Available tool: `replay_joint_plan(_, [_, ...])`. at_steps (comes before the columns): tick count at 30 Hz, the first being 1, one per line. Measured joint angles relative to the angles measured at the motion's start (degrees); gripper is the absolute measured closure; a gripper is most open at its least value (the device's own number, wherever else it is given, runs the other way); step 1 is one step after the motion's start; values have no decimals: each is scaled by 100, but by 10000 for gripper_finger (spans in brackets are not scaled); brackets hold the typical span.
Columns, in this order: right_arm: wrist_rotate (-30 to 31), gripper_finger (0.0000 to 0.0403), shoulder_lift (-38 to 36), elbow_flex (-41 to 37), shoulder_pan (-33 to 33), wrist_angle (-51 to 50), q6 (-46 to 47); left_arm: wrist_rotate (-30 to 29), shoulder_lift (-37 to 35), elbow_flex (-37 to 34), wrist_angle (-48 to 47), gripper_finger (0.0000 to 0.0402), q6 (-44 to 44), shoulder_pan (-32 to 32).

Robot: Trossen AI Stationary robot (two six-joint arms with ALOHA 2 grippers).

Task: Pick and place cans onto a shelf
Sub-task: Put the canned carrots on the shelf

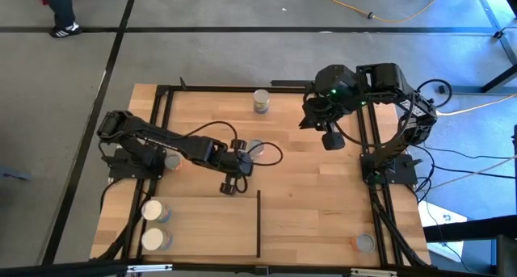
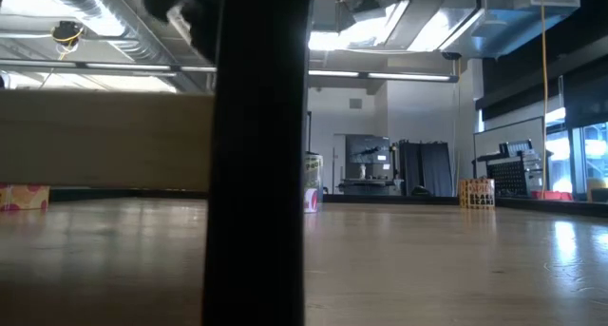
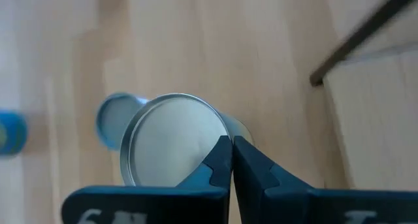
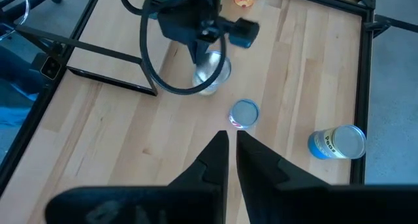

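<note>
My left gripper [image 1: 244,161] [image 3: 232,151] is at the table's middle, shut on the rim of a silver-topped can [image 3: 171,140], which also shows in the right wrist view [image 4: 214,74]. A second can [image 1: 257,150] [image 4: 245,113] stands on the table close beside it. My right gripper [image 1: 329,138] [image 4: 232,142] is shut and empty, up over the far right. The shelf [image 1: 210,224], a light-wood panel with a black upright divider [image 1: 258,224], lies along the near edge. Two cans [image 1: 153,211] [image 1: 153,239] stand at its left end. My left gripper has the can at its top rim [image 3: 221,140], pinched between the two fingertips, one over the round top face and one outside the wall. The fingers come from above, pointing down. Whether the can's bottom is clear of the table I cannot tell.
One can [image 1: 261,102] [image 2: 312,183] stands near the far edge, one [image 1: 170,160] by the left arm's base, one [image 1: 365,243] at the near right corner. Black frame rails [image 1: 161,132] run along the table's sides. A cable [image 1: 275,156] loops beside the left gripper.
</note>
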Motion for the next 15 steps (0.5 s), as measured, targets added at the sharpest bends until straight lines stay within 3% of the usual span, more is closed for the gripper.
replay_joint_plan(8, [0,370,0,0,0,0,-4,-512,-7,1015,-1479,401,-1492,-144])
replay_joint_plan(15, [0,370,0,0,1,0,-136,-548,-38,1810,-2613,401,-2034,-576])
